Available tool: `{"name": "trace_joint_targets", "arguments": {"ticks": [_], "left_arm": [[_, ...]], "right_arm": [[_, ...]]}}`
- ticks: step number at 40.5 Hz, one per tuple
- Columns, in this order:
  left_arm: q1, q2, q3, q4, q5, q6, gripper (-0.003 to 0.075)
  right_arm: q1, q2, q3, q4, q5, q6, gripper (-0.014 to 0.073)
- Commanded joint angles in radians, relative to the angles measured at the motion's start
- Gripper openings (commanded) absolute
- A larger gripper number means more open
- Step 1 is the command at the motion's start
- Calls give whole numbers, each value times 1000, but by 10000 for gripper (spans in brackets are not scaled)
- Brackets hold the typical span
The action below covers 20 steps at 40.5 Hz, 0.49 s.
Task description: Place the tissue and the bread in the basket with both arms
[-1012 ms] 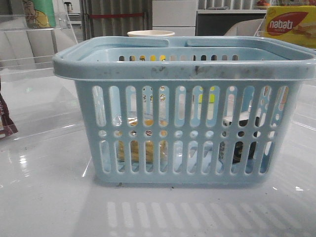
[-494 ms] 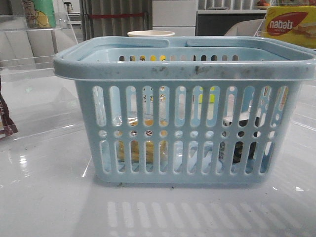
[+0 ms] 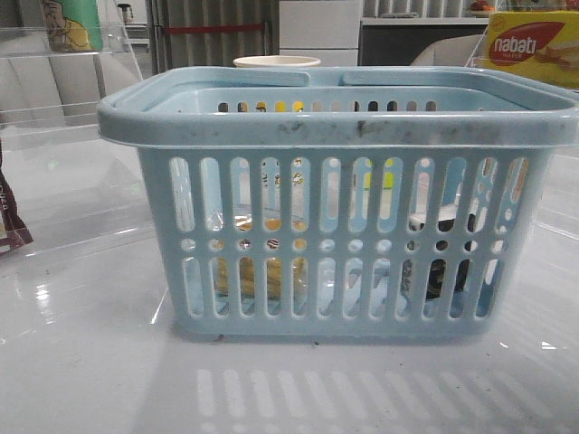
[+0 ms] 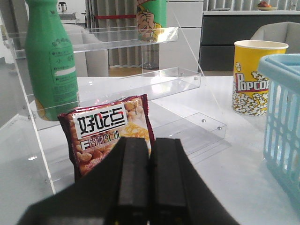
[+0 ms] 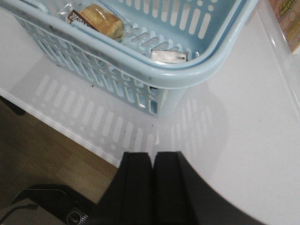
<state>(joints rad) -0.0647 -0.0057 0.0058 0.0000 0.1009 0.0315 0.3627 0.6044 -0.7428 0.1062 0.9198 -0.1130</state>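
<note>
Basket (image 3: 339,203): light blue, slotted and round-holed sides, scuffed rim, handles folded down; stands upright on the white counter (image 3: 90,371), central in the front view. Also visible from the right wrist (image 5: 140,56), rim and one corner.

Bread (image 5: 101,21): tan loaf in clear wrapper with dark brown label; lies on the basket floor, toward the robot's left side. In the front view it shows as yellow patches behind the slots (image 3: 262,271).

Tissue (image 5: 168,56): small pack, white upper face showing from above; lies on the basket floor close to the near wall, toward the robot's right side. In the front view it is a dark shape with a pale top behind the slots (image 3: 439,258). Well apart from the bread.

Left pincer (image 4: 149,183): black fingers pressed together, nothing between them; held over the counter beside the basket, facing a clear acrylic shelf (image 4: 117,84).

Right pincer (image 5: 152,183): fingers clenched, empty; held outside the basket, above the counter edge.

Other items: red snack packet (image 4: 110,131) leaning at the shelf foot; green bottle (image 4: 51,61) on the shelf; popcorn cup (image 4: 255,77) behind the basket; yellow-red nabati box (image 3: 534,45) at rear right.
</note>
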Motion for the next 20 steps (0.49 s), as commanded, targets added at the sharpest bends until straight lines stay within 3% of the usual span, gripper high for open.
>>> {"name": "trace_joint_targets", "arguments": {"ticks": [1, 20], "left_arm": [[2, -19, 10, 0, -158, -20, 93], [2, -15, 7, 0, -163, -18, 93]], "right_arm": [[-6, 1, -26, 1, -62, -3, 28], [-6, 1, -26, 1, -62, -3, 28]]}}
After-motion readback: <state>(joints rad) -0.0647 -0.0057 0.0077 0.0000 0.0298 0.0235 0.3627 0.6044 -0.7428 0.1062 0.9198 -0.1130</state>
